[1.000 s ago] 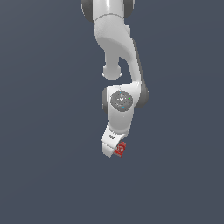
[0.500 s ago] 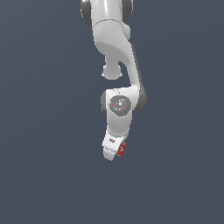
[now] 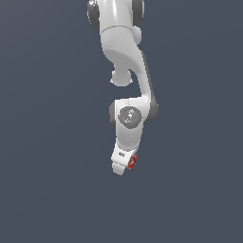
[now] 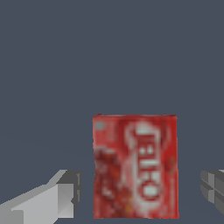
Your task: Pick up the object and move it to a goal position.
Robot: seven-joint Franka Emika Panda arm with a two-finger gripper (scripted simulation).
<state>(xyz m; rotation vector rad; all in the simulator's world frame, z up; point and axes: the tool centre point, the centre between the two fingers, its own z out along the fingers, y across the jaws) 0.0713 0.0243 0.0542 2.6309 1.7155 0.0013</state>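
Observation:
The object is a small red box [image 4: 134, 166] with white lettering, lying flat on the grey floor. In the wrist view it sits between my two fingers, with a gap on each side. One grey finger [image 4: 61, 194] is on one side and the other finger [image 4: 213, 188] on the other. My gripper [image 4: 140, 190] is open around the box and does not touch it. In the exterior view the white gripper [image 3: 124, 167] points down and the red box [image 3: 132, 162] shows at its tip, on the exterior view's right side.
The white arm [image 3: 128, 71] comes down from the top of the exterior view. Plain dark grey floor [image 3: 57, 190] lies all around. No other object or marker shows.
The hand has sunk a little and the wrist has turned slightly. The red box has stayed in place at the gripper's tip.

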